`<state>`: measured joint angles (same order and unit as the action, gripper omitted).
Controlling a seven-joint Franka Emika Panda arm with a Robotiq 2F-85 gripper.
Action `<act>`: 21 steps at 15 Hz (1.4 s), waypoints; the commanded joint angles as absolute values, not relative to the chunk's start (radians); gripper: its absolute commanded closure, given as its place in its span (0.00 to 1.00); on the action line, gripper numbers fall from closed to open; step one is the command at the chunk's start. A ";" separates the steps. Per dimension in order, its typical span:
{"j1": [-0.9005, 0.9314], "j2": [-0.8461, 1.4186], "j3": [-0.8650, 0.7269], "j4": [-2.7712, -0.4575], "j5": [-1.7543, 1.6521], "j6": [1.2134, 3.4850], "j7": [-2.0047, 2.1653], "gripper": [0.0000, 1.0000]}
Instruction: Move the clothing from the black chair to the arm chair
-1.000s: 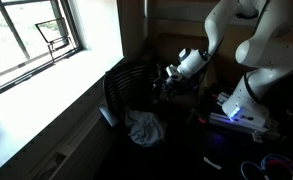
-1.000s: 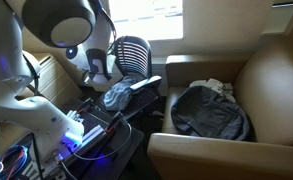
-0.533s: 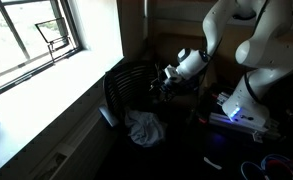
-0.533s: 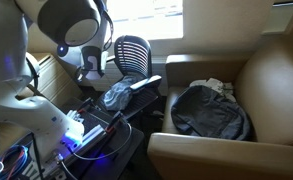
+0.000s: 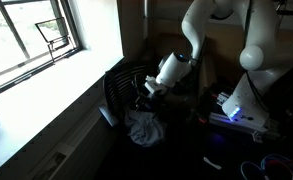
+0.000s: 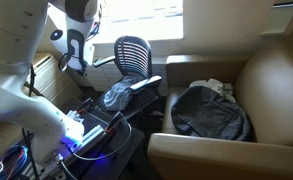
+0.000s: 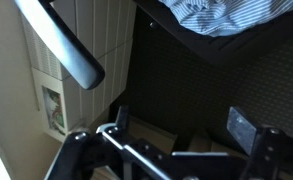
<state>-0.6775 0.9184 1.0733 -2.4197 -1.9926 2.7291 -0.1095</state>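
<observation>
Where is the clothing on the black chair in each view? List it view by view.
In an exterior view: clothing low centre, on the seat.
In an exterior view: clothing left of centre.
Wrist view: clothing at the top edge, right of centre.
Shared landmark: the black chair under it.

The arm point(image 5: 199, 28) is glossy white, made of rounded, bulbous links with darker bands at the joints. Its tool point(image 7: 176, 135) is black, with angular linkages.
</observation>
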 commanded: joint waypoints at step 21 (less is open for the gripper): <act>0.166 0.929 0.295 -2.063 -1.469 2.776 -0.281 0.00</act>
<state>0.1061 0.9358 0.3388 -2.0967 -1.3629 2.7590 -0.3974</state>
